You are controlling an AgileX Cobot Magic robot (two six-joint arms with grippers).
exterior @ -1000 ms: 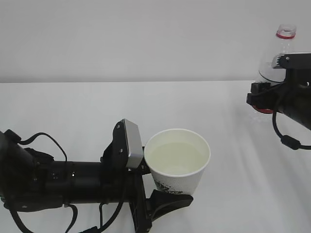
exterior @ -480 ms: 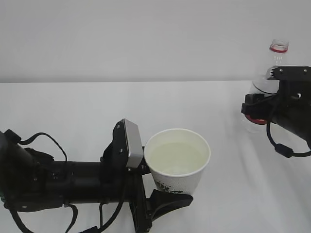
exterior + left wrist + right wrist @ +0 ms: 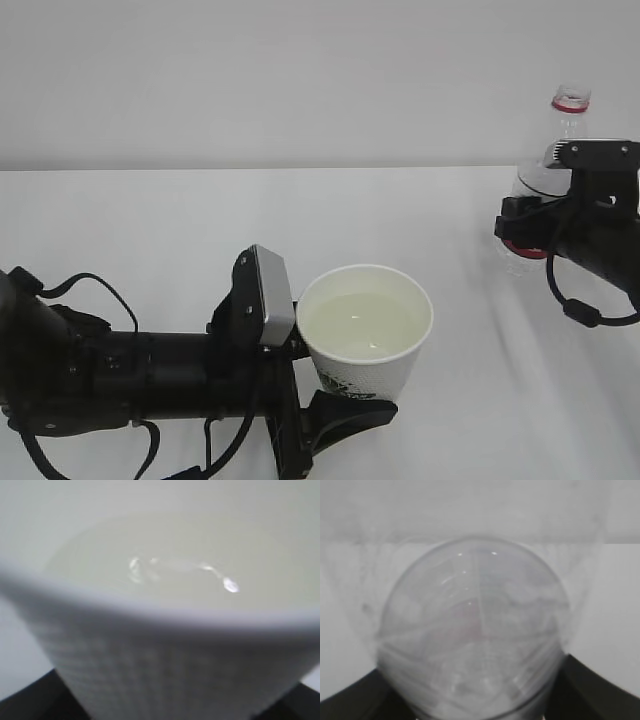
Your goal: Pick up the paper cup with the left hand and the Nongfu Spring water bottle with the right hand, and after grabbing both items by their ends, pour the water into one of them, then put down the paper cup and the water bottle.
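Exterior: left hand (image 3: 335,405) reaches in low from the left, jaws clamped on the lower part of the cup (image 3: 366,335). Cup upright, front-centre of the white desk (image 3: 150,230), water (image 3: 362,325) well up inside. Right hand (image 3: 520,235) at far right, jaws clamped round the bottle (image 3: 560,140) body; bottle near upright, red neck ring on top, no cap, looks about half full.

Left wrist: cup (image 3: 165,670) fills the frame, blurred; water (image 3: 175,565) surface with glints. Dark jaw tips at both lower corners hug the cup.

Right wrist: bottle (image 3: 475,630) shoulder close up, clear and ribbed, dark jaw tips either side at the bottom edge.
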